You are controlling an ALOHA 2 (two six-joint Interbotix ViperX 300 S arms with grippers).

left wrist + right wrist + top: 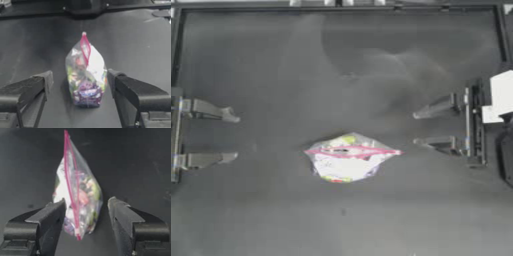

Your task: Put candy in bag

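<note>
Top view shows one bag (347,157) standing mid-table (271,220), pink strip uppermost, between two grippers. Left gripper (232,136) and right gripper (418,128) both gape wide, holding nothing, each well apart from it.

The left gripper (231,137) sits at the left edge of the top view, drawn back, its two jaws spread wide apart and holding nothing – the same wide gap shows in its own wrist view (80,85). The right gripper (419,128) reaches in from the right side and lies nearer the middle, jaws likewise spread and empty – its wrist view (86,205) confirms the gap
</note>
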